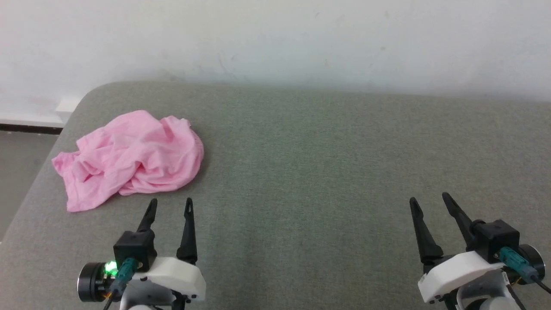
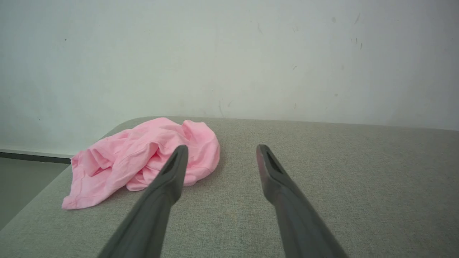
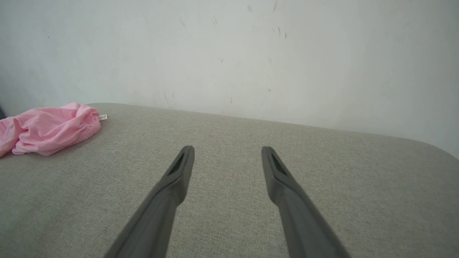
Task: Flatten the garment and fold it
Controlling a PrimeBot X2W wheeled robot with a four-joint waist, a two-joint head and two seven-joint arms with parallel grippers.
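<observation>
Where the garment [image 1: 129,157] lies: crumpled in a pink heap near the pad's far left corner.
Floor [image 1: 19,163]: grey, beyond the pad's left edge; a dark strip [image 1: 26,128] runs along the wall's foot.
Tag [image 3: 103,117]: small and white, at the heap's right edge.
Left gripper [image 1: 171,201]: spread wide, empty, near the heap's front edge but apart from it.
Pad [image 1: 301,163]: grey woven fabric with rounded corners, against the wall.
Right gripper [image 1: 429,197]: spread wide, empty, over the pad's near right, well apart from the garment.
Wall [image 1: 275,38]: pale and scuffed.
</observation>
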